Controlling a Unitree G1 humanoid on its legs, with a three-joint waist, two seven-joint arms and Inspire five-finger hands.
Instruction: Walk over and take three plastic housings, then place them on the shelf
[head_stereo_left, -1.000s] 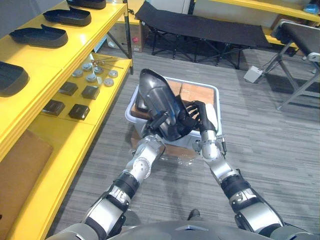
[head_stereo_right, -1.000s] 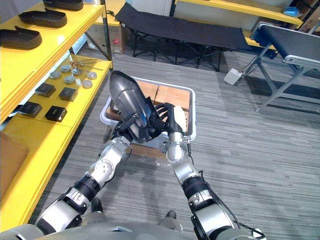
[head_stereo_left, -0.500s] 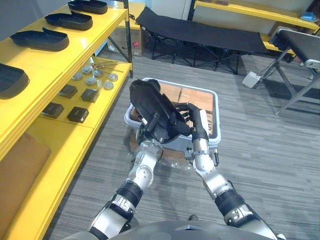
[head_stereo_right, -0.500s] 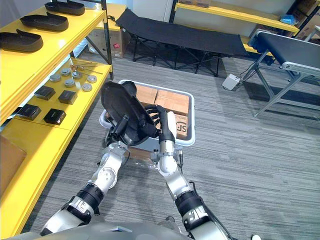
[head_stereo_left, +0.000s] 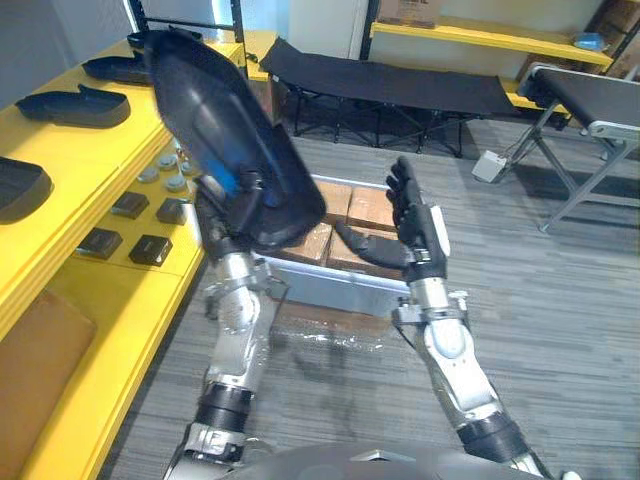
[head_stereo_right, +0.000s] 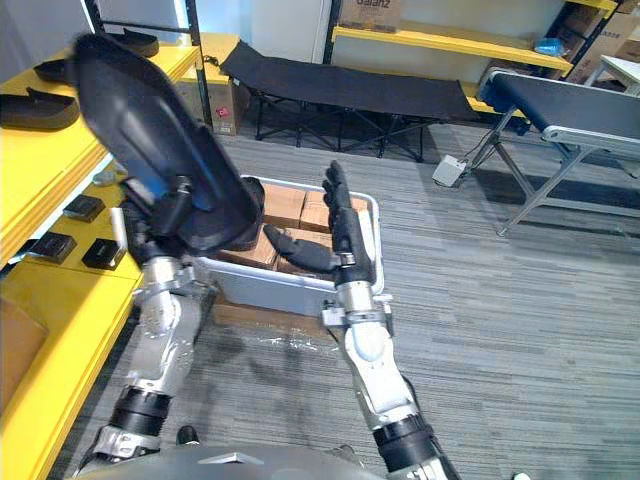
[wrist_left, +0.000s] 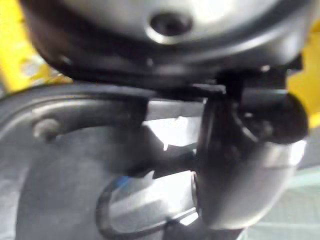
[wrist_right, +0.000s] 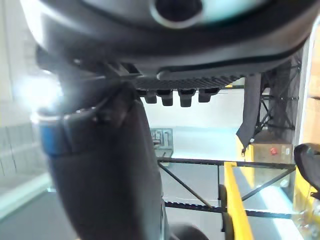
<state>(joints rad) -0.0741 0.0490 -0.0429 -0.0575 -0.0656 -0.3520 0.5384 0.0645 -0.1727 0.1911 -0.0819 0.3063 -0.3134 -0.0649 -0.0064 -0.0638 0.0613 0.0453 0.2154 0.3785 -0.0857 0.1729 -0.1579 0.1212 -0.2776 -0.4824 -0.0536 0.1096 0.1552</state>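
A storeroom or factory workshop is being shown. Yellow shelving (head_stereo_left: 60, 150) is being used to the left of the left hand (head_stereo_left: 225, 225), where dark moulded housings (head_stereo_left: 68, 103) and small metal parts (head_stereo_left: 160, 172) are being stored. A grey bin (head_stereo_left: 330, 285) of cardboard boxes (head_stereo_left: 372, 207) is being kept on the carpeted floor (head_stereo_left: 560, 290) just below the right hand (head_stereo_left: 418, 235). A conveyor (head_stereo_left: 590, 95) and a folding cot (head_stereo_left: 400, 85) are being kept beyond that hand.

Grey carpet floor (head_stereo_left: 560, 290); yellow shelving (head_stereo_left: 90, 150) along left; black folding cot (head_stereo_left: 400, 85) at back.
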